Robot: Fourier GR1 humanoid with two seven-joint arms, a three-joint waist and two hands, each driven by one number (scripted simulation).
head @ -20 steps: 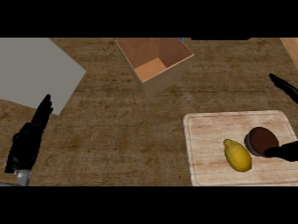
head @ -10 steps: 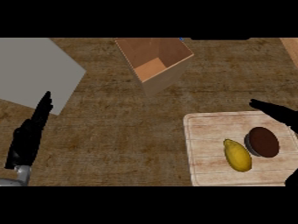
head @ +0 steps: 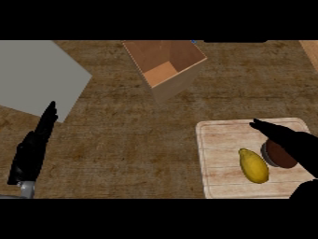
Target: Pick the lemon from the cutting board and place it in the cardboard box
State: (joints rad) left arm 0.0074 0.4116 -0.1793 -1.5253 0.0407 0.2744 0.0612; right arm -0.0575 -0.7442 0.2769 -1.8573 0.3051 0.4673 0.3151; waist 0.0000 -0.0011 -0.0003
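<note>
Right hand (head: 306, 149): nearest, at the lower right – fingers straight and stretched out over the cutting board, pointing up and to the left, with nothing in its hold. A dark curled part, possibly the thumb, shows at the bottom edge below it.

Left hand (head: 34, 147): lower left, open, fingers up, resting above bare tabletop (head: 127, 144); holds nothing.

Lemon (head: 253, 165): lying on the cutting board (head: 220, 135), long axis running roughly near-to-far, just left of the right hand's fingers. I cannot tell whether a finger touches it.

Brown round object (head: 277, 156): on the same board, just right of the lemon and partly under the right hand's fingers.

Grey sheet (head: 24, 77): flat on the tabletop, far left, well apart from the board.

Cardboard box (head: 165, 65): farthest, open top, standing beyond and to the left of the board, well apart from the lemon.

Step, by my reading: approach to the grasp; lemon not yet taken.

Risk 1: the fingers lie over the brown object rather than the lemon – closing from here could catch the wrong thing.

Risk 2: the lemon is rounded and smooth-looking; a sideways nudge from straight fingers could roll it toward the board's left edge.

Risk 3: the box looks narrow; a release off-centre could strike its rim.
</note>
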